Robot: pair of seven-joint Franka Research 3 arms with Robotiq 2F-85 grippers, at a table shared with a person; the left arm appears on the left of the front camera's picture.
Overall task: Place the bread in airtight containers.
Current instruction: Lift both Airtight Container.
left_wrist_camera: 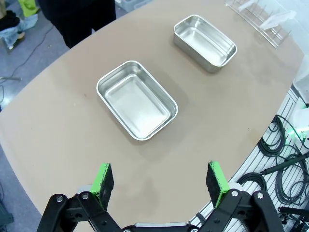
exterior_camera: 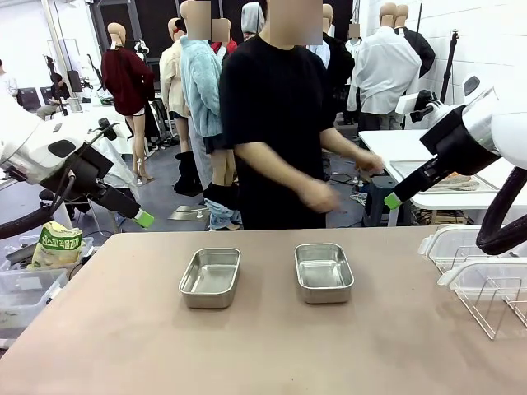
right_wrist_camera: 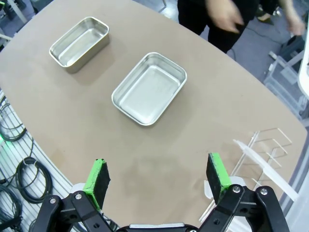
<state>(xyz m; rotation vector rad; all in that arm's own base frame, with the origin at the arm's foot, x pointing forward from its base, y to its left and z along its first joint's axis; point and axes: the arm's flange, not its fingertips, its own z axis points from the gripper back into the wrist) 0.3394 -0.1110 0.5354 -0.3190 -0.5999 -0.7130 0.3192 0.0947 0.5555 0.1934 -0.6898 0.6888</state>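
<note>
Two empty stainless-steel airtight containers sit side by side on the brown table, the left one (exterior_camera: pixel 210 277) and the right one (exterior_camera: pixel 324 272), both without lids. The bread is out of view. My left gripper (exterior_camera: pixel 144 218) hangs open above the table's far left corner. In the left wrist view it (left_wrist_camera: pixel 159 180) looks down on both tins (left_wrist_camera: pixel 136 99) (left_wrist_camera: pixel 205 42). At the upper right my right gripper (exterior_camera: pixel 393 200) is open and raised. Its own view (right_wrist_camera: pixel 158 176) has the tins (right_wrist_camera: pixel 149 88) (right_wrist_camera: pixel 79 42) well ahead. Nothing lies between either pair of fingers.
A person in black stands at the far edge with one hand (exterior_camera: pixel 317 196) in front of the body and the other held out to the right. Clear white-rimmed lids (exterior_camera: pixel 449 244) and a wire rack (exterior_camera: pixel 494 296) lie at the table's right edge. A green-and-yellow snack bag (exterior_camera: pixel 58 245) sits off the table's left.
</note>
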